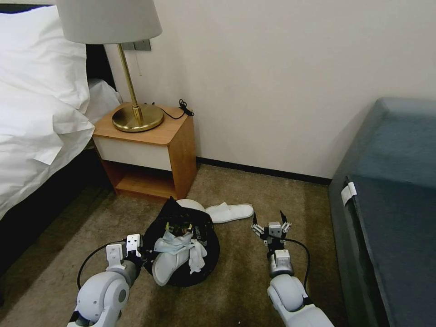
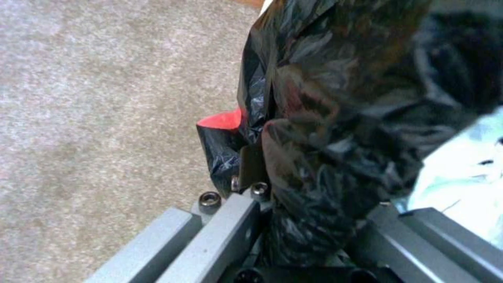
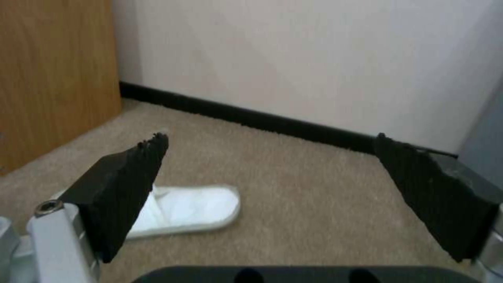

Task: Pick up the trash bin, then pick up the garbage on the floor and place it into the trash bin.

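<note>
The small round trash bin [image 1: 181, 254], lined with a crinkly black plastic bag, hangs just above the beige carpet [image 1: 236, 290], out in front of the wooden bedside cabinet [image 1: 150, 150]. The left gripper [image 1: 136, 254] has it by the rim: in the left wrist view the bunched black liner [image 2: 325, 157] fills the space between the grey fingers [image 2: 220, 239], which are closed on it. So the first step looks done.

The bin is already well loaded. One white fabric slipper [image 1: 170, 265] lies across its mouth with crumpled white tissue [image 1: 190, 250] draped over it, and darker odds and ends sit deeper inside, too jumbled to name.

What is left, as far as I can see, is the second white slipper [image 1: 229, 212], flat on the carpet just beyond the bin, between it and the dark skirting at the foot of the wall. A pale rounded shape behind the bin's far rim may be more litter, but I cannot tell.

The right gripper [image 1: 271, 227] hovers low beside that slipper, its black ribbed pads [image 3: 125, 188] spread wide with nothing between them. From its wrist view the slipper [image 3: 183, 210] lies off to one side of the gap, not yet between the pads. By my reckoning the job is close to finished.
</note>
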`<state>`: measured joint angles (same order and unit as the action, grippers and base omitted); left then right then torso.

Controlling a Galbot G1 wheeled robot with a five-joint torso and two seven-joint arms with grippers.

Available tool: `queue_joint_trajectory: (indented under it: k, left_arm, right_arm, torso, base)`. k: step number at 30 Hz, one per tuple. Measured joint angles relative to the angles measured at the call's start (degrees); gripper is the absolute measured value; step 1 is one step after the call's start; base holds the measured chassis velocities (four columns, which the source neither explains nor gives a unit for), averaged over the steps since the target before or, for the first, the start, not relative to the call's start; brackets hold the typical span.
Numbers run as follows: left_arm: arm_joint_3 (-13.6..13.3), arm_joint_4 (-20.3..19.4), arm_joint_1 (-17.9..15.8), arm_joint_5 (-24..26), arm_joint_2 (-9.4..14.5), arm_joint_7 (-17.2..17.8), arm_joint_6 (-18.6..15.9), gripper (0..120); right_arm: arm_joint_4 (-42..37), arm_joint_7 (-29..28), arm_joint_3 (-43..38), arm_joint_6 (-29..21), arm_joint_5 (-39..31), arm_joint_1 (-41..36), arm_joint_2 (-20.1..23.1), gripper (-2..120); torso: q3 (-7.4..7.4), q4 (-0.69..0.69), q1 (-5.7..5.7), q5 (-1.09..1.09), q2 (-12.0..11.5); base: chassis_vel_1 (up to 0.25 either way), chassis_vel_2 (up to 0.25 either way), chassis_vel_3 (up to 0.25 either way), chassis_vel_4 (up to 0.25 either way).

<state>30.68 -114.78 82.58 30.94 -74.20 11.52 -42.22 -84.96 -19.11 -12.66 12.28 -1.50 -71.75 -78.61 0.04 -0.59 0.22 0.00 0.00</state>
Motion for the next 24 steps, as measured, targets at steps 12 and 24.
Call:
queue_joint_trajectory:
  k: [12, 24]
  left_arm:
    - [-0.57, 0.05, 0.21, -0.73, -2.07, 0.00, 0.02, 0]
    - [-1.13, 0.41, 0.22, -1.55, -3.22, -0.24, 0.06, 0]
  right_arm:
    - [0.94, 2.67, -1.30, 1.19, 1.24, -1.74, -1.87, 100]
    - [1.38, 3.27, -1.61, 1.55, 1.93, -0.85, -2.58, 100]
  torso:
    - [0.00, 0.00, -0.01, 0.00, 0.00]
    - [0.00, 0.00, 0.00, 0.00, 0.00]
  base:
    - [0.000, 0.000, 0.000, 0.000]
    - [0.000, 0.000, 0.000, 0.000]
